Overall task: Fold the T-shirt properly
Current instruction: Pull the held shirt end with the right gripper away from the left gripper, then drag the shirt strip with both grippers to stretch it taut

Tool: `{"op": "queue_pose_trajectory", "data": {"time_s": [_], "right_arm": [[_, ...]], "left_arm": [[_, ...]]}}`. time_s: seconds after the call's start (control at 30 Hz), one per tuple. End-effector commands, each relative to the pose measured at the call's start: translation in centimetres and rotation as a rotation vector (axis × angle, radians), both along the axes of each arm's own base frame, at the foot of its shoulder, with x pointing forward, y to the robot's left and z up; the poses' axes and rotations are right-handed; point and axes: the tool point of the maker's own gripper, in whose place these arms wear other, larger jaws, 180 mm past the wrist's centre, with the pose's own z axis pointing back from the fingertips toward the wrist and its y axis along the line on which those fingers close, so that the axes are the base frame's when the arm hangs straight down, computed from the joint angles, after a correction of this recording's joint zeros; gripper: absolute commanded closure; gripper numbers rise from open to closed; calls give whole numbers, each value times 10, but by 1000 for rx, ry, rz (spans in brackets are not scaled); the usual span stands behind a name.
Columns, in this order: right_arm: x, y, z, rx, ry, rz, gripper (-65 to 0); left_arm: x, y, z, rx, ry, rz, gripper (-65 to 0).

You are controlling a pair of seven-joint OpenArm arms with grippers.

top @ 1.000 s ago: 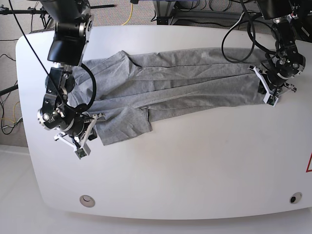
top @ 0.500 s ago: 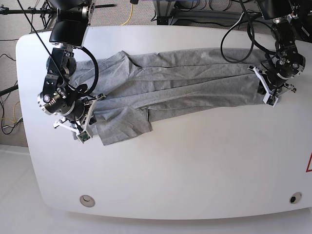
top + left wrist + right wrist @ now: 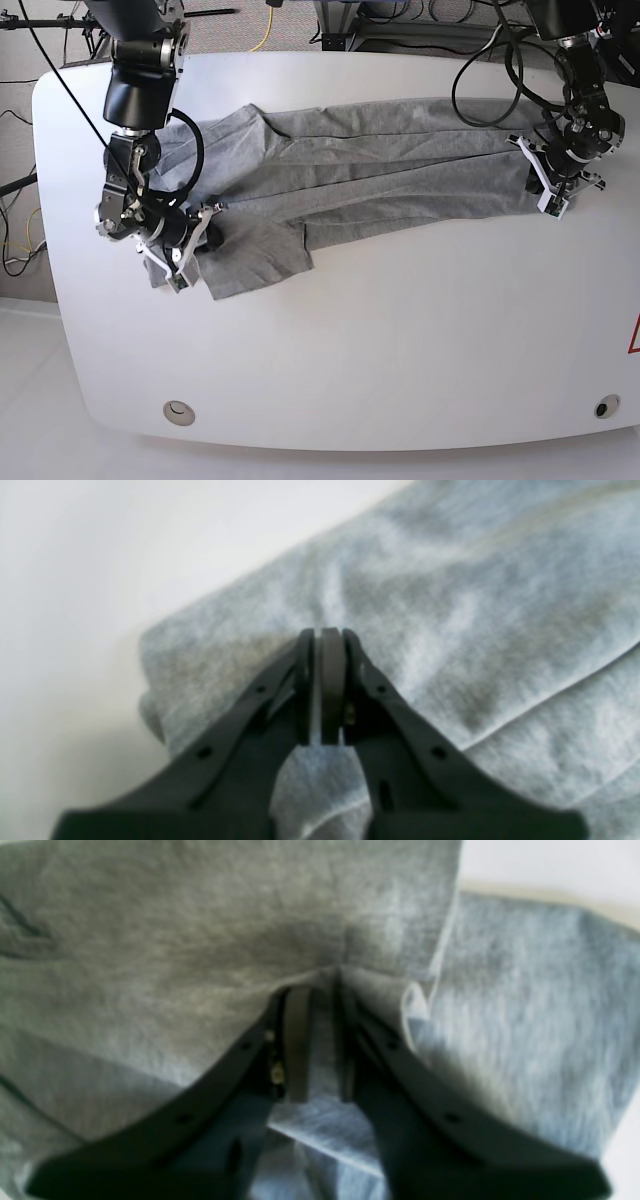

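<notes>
Base view: the T-shirt [image 3: 360,165] lies stretched in a long band across the far half of the white table [image 3: 400,340], running from the far left to the right edge, with creases along its length. At its left end the cloth bunches, and a flap with a squared corner lies nearest the camera, spread flat toward the middle of the table. The right gripper [image 3: 185,245] sits low at that left end, on the near-left part of the shirt just beside the flap. The left gripper [image 3: 553,185] is at the shirt's right end, right at the cloth's edge. In the left wrist view its jaws are pressed together with only a thin slit between the pads, and the grey cloth [image 3: 450,610] bunches right at their tips — they pinch a fold of the shirt near its rounded edge, bare table to the left. In the right wrist view the right gripper's [image 3: 320,1040] jaws stand slightly apart, with grey cloth [image 3: 175,950] lying between the pads and gathered into a pucker at their tips; whether they grip it I cannot tell. A folded hem edge lies just right of those tips — all blurred.
</notes>
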Motion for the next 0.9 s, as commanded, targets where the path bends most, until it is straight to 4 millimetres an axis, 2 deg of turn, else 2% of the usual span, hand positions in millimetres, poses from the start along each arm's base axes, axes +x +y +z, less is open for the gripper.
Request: {"op": "queue_pose_trajectory", "data": {"time_s": [0.0,0.07,0.4,0.47,0.73,0.8,0.87], "right_arm": [[13,-7,3,-17,5,-15,-162],[20,-12,-2,7,21,-36,-222],[28,-29,13,-37,-4,-41,-289],[33,-40,19,-84,9,-38,-322],[34,-41,15,-69,30,-47,-346],[31,-45,5,-53,45,-60,-359],[33,-48,5,-56,36,-68,-362]], "left_arm": [[11,5,13,10,-43,1,-16],[16,5,16,12,-57,-4,-17],[21,4,20,10,-71,-8,-11],[20,7,21,13,-69,1,-11],[23,10,24,16,-76,10,-11],[20,12,21,18,-66,17,-12],[19,12,21,18,-62,17,-13]]}}
